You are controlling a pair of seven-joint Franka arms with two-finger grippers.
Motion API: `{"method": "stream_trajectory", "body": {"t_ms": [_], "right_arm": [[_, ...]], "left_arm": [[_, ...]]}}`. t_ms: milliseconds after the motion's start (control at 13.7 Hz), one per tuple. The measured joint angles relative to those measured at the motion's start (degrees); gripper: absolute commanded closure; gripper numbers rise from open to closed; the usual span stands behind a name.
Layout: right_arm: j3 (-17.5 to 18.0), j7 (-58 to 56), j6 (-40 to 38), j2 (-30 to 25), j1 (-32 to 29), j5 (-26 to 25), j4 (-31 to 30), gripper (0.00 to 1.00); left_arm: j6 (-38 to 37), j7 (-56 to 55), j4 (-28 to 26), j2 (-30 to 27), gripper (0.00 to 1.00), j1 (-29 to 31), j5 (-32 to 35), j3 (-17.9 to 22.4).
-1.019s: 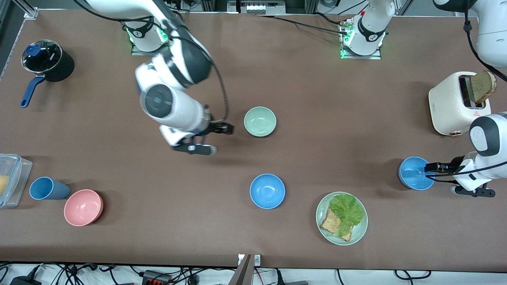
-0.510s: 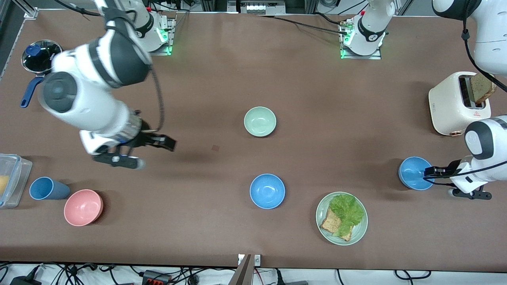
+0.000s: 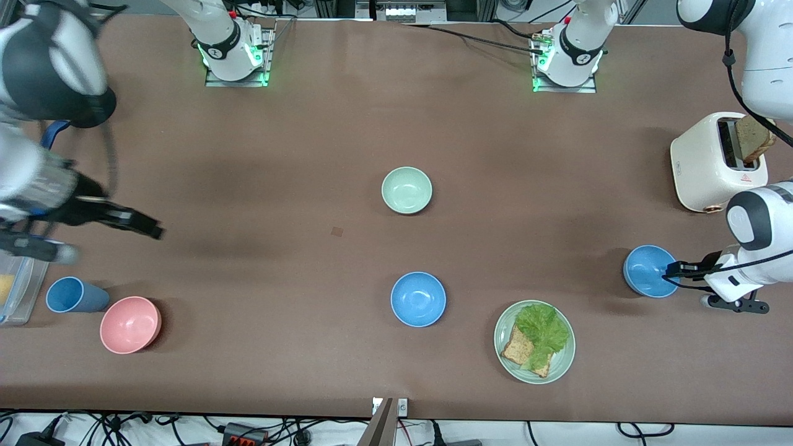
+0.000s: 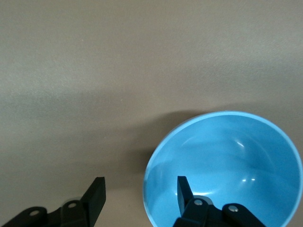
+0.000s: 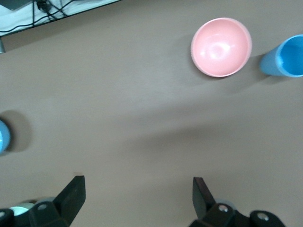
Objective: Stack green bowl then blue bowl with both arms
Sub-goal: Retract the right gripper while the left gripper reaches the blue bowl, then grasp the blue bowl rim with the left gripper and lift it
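The green bowl (image 3: 406,190) sits upright and alone at the middle of the table. One blue bowl (image 3: 418,298) sits nearer the front camera than it. A second blue bowl (image 3: 644,271) sits toward the left arm's end. My left gripper (image 3: 672,270) is open and straddles this bowl's rim. In the left wrist view (image 4: 140,185) one finger is inside the bowl (image 4: 232,156) and the other is outside. My right gripper (image 3: 152,230) is open and empty over bare table toward the right arm's end; it also shows in the right wrist view (image 5: 138,183).
A pink bowl (image 3: 130,324), a blue cup (image 3: 71,295) and a clear container (image 3: 18,291) sit near the right gripper. A plate (image 3: 567,365) with lettuce and toast lies near the left gripper's bowl. A toaster (image 3: 712,164) with bread stands at the left arm's end.
My right arm has swung from beside the green bowl out to the right arm's end of the table, gripper still open and empty. My left gripper has barely moved at the blue bowl's rim.
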Motion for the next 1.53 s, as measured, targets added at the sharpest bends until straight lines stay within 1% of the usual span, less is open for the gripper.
{"method": "stream_trajectory", "body": {"t_ms": [73,437,510,655,728,801,947,1019,1165,1311,1383,1529], "right_arm": [[-0.2,-2.4,-1.3,-0.3,-1.6,0.0,0.0,0.00],[-0.6,-11.1,-3.8,-2.7,-6.7,-0.1,0.0,0.00],[-0.6,-11.7,-3.9,-3.3,-6.8,-0.8,0.0,0.00],[0.1,-11.9,-4.7,-4.8,-6.4,-3.8,0.0,0.00],[0.4,-11.9,-5.7,-5.4,-5.9,-5.3,-0.2,0.00],[0.6,-11.9,-6.7,-5.9,-5.5,-6.1,-0.6,0.00],[0.6,-11.9,-6.7,-7.5,-5.2,-6.4,-3.6,0.00],[0.6,-11.9,-5.9,-8.8,-5.2,-6.4,-6.0,0.00],[0.6,-11.9,-1.8,-11.8,-5.2,-6.4,-12.1,0.00],[0.5,-11.8,2.0,-14.2,-5.2,-6.4,-17.4,0.00],[0.5,-11.8,3.0,-14.8,-5.2,-6.4,-18.8,0.00],[0.4,-11.8,4.0,-14.8,-5.2,-6.4,-19.1,0.00]], "left_arm": [[0.0,0.1,0.0,0.3,0.36,0.1,0.0,0.0],[0.4,0.6,0.0,1.2,0.71,0.4,0.0,0.0],[0.4,0.6,0.0,1.2,0.79,0.4,0.0,0.0],[0.4,0.6,0.0,1.2,0.88,0.4,0.0,-0.1],[0.4,0.6,0.0,1.2,0.94,0.4,0.0,-0.2],[0.4,0.6,0.0,1.2,0.99,0.4,0.0,-0.4],[-0.3,0.8,0.3,0.9,1.00,0.4,0.0,-0.8],[-0.9,0.8,0.5,0.7,1.00,0.4,0.0,-0.9],[-2.0,0.8,0.6,0.7,1.00,0.4,0.0,-1.7],[-4.2,0.8,0.6,0.7,1.00,0.6,0.0,-3.7],[-5.6,0.8,0.9,0.6,1.00,0.7,0.0,-4.9],[-9.3,0.8,1.6,-0.8,1.00,0.9,0.0,-7.5]]}}
